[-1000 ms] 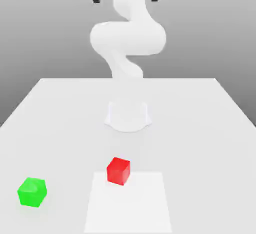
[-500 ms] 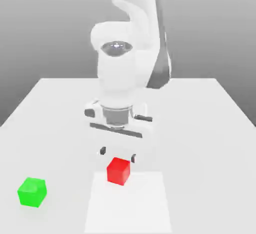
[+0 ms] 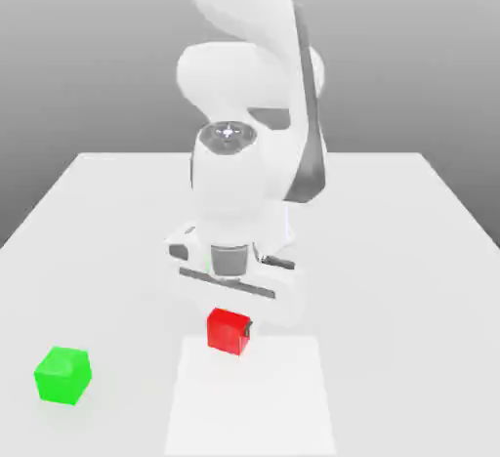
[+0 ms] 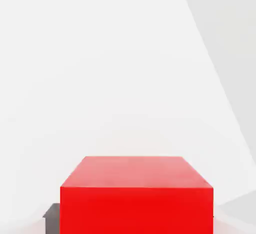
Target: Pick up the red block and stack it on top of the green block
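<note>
The pincer (image 3: pixel 229 328) is clamped on the red block (image 3: pixel 228 332), which sits on the table (image 3: pixel 391 250) between the fingers, one dark fingertip (image 3: pixel 248 329) showing against the block's side toward the exterior view's right. In the hand view the red block (image 4: pixel 136 195) looms directly beneath the camera, a dark finger (image 4: pixel 52 215) at its flank. The likely trouble from here: if the grip sits low or off-centre on the faces, the cube may twist or slip as it rises, and a skewed block would land crooked on the green one and topple off. The hand points straight down, the arm folded steeply over it from the base behind. Well apart from the pincer, toward the exterior view's left and nearer the camera, the green block (image 3: pixel 62 375) waits on the table, untouched.
</note>
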{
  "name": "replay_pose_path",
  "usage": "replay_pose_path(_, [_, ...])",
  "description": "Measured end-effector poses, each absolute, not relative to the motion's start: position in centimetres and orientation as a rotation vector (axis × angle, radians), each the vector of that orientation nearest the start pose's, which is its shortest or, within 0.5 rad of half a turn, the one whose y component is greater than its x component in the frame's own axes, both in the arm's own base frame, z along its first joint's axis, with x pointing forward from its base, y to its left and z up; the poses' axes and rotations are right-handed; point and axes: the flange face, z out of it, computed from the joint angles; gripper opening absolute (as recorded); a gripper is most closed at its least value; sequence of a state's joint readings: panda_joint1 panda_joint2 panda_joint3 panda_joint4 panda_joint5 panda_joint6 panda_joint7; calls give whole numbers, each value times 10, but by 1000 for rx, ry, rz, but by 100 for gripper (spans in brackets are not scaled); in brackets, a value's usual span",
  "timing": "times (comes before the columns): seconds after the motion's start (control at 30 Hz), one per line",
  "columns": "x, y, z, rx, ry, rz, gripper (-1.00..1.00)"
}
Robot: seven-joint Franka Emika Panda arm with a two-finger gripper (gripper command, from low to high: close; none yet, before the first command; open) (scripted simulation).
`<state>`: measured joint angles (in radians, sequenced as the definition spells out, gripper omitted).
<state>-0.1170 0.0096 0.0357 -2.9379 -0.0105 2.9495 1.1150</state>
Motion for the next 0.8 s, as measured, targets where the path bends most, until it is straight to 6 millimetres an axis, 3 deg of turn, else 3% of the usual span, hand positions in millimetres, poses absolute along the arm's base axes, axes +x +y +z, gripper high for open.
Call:
replay_pose_path(0.1, [326, -26, 203, -2606, 1755, -2, -100])
replay_pose_path(0.2, [347, -57, 216, -2458, 1944, 4, -100])
replay_pose_path(0.37, [377, -157, 232, -2042, 2371, 7, -100])
replay_pose_path(0.5, [383, -240, 243, -1697, 2638, 1, -100])
replay_pose_path(0.67, [389, -251, 192, -1645, 2675, -2, -100])
replay_pose_path(0.7, [389, -251, 184, -1645, 2676, -2, 100])
replay_pose_path(0.8, [389, -251, 184, -1645, 2676, -2, 100])
